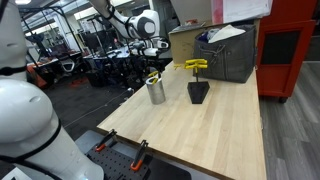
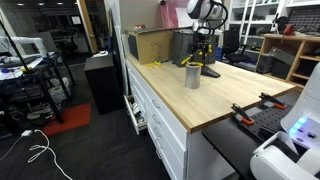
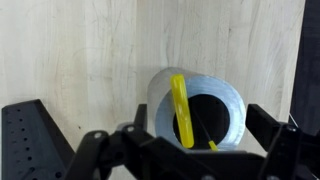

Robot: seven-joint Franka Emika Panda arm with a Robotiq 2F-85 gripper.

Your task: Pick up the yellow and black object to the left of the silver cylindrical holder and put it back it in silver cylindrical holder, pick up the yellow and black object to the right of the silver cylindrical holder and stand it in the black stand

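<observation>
1. Gripper (image 1: 157, 58): jaws spread wide and empty, above the silver cylindrical holder (image 3: 226, 95), in which the short yellow and black tool (image 3: 180, 110) leans.
2. Risk: a low sideways exit could clip the rim and topple the holder.
3. Black stand (image 1: 198, 92); longer yellow tool (image 1: 195, 66) above it, seating unclear.
4. Pale wood tabletop (image 1: 200, 135); grey crate (image 1: 228, 55); cluttered lab beyond.

No writing, label, brand or number can be read in any view. The cardboard box (image 1: 190, 40), grey crate (image 1: 230, 58), metal cup (image 1: 156, 93) and black stand (image 1: 198, 93) show no legible marks.
</observation>
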